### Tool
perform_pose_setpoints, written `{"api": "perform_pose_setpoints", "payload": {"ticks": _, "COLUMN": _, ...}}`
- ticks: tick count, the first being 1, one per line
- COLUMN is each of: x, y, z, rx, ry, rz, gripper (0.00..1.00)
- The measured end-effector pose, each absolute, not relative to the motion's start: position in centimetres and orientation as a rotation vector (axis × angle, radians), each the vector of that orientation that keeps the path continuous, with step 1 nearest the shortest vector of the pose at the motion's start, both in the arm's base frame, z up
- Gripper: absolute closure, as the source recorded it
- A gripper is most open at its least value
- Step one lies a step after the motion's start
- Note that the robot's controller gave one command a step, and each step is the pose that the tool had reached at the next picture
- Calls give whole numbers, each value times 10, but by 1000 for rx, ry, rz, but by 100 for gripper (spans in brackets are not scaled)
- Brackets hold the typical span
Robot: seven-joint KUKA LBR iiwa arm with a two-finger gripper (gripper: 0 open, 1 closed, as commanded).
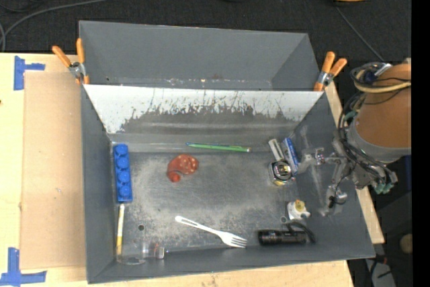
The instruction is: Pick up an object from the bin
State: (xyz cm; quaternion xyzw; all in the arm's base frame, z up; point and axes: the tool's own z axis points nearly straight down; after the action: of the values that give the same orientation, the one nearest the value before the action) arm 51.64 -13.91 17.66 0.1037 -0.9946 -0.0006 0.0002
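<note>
My gripper (pixel 334 179) hangs over the bin's right wall, with nothing visible in it. Just left of it lies a small tape measure (pixel 283 160) with a silver, blue and yellow body. Below that, near the gripper's lower end, sits a little white and yellow piece (pixel 297 210). A black cylindrical object (pixel 283 236) lies along the front wall at the right.
A white plastic fork (pixel 211 232) lies at the front middle. A red lump (pixel 182 167) and a thin green stick (pixel 218 147) lie mid-bin. At the left are a blue block strip (pixel 121 173), a yellow pencil (pixel 119 225) and a clear cup (pixel 143 253).
</note>
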Motion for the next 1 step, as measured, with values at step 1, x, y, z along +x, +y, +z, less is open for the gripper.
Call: {"api": "perform_pose_setpoints", "payload": {"ticks": 1, "x": 503, "y": -147, "z": 159, "rx": 684, "ry": -3069, "rz": -1, "gripper": 0}}
